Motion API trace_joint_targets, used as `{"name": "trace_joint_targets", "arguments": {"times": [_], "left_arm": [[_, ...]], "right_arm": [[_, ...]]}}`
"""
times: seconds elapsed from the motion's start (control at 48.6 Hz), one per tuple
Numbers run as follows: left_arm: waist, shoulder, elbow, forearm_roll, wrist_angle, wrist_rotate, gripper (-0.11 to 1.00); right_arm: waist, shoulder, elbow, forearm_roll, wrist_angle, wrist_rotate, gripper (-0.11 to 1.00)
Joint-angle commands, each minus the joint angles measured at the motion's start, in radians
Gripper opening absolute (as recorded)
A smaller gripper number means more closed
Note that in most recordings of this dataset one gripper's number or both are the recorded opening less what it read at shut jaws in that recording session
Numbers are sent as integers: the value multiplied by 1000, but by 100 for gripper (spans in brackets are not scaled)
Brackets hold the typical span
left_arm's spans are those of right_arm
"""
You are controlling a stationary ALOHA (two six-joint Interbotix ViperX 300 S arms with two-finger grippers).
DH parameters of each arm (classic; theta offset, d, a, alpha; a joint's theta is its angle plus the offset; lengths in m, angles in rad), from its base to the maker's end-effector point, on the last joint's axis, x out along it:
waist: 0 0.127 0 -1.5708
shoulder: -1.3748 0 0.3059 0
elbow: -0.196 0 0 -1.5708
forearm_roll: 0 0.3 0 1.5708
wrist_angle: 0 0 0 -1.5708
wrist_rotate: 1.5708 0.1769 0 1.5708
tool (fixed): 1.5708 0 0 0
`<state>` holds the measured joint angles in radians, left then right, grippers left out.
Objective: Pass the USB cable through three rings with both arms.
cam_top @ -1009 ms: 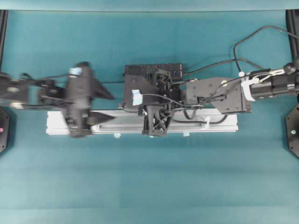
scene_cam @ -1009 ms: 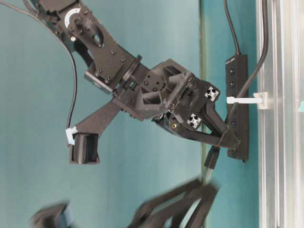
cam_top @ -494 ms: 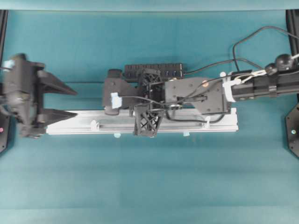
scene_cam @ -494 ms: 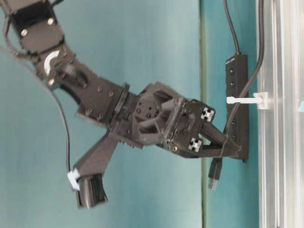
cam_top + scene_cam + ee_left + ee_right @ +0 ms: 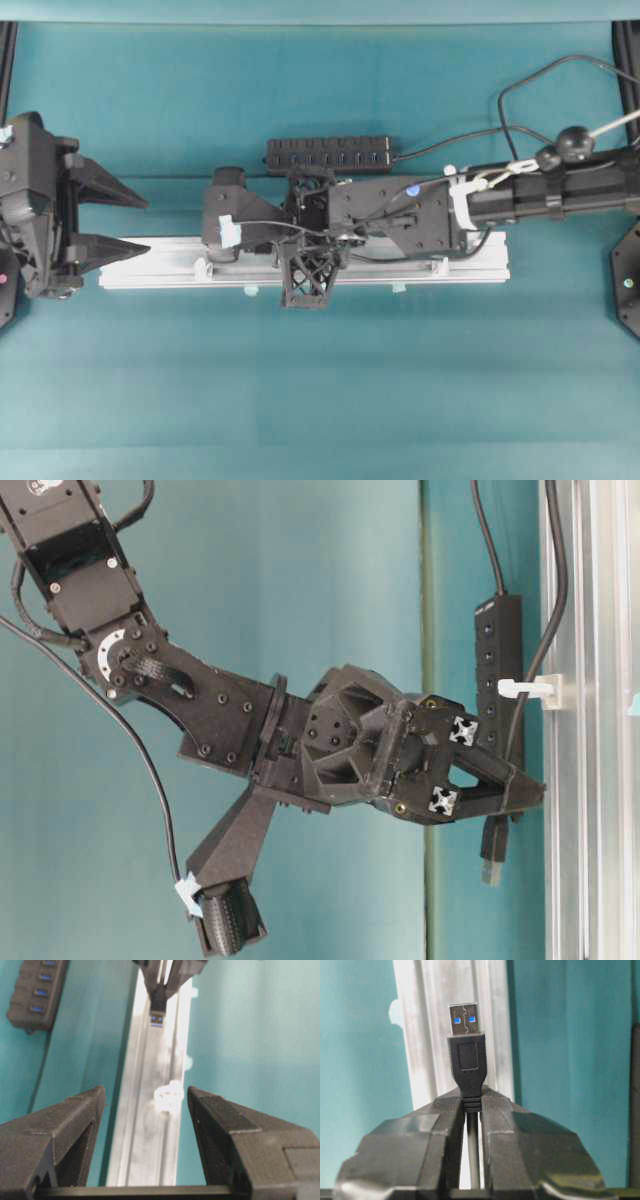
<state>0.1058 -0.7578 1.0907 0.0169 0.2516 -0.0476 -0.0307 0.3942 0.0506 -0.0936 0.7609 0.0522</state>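
Right black two-finger gripper [image 5: 472, 1105] clamped on the thin black USB cable [image 5: 468, 1067] just behind its silver-tipped plug, poised over the long silver aluminium rail [image 5: 150, 262] on the teal desk [image 5: 320, 390]. Nearest tiny translucent-white plastic ring [image 5: 168, 1097] upright on the rail, not threaded. Left black gripper [image 5: 125, 222] spread wide, holding nothing. Since a second ago: left gripper withdrawn to the rail's left end, right advanced leftward along it.
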Motion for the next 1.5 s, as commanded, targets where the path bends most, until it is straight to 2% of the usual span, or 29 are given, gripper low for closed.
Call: {"name": "trace_joint_targets", "arguments": {"times": [0.0,0.247,0.659,0.927,1.091,1.483], "left_arm": [[2,12,-18,2,-11,-3,69],[2,15,-8,2,-9,-3,69],[0,0,15,2,0,-5,68],[2,-26,21,2,60,-23,68],[2,-38,25,2,63,-49,68],[2,-58,29,2,63,-51,68]], "right_arm": [[9,6,-35,29,12,-34,-7],[12,55,-106,94,54,-110,-7],[9,120,-202,101,101,-117,-7],[2,135,-212,101,95,-117,-7],[-9,140,-212,101,89,-117,-7],[-12,153,-218,130,63,-115,-7]]}}
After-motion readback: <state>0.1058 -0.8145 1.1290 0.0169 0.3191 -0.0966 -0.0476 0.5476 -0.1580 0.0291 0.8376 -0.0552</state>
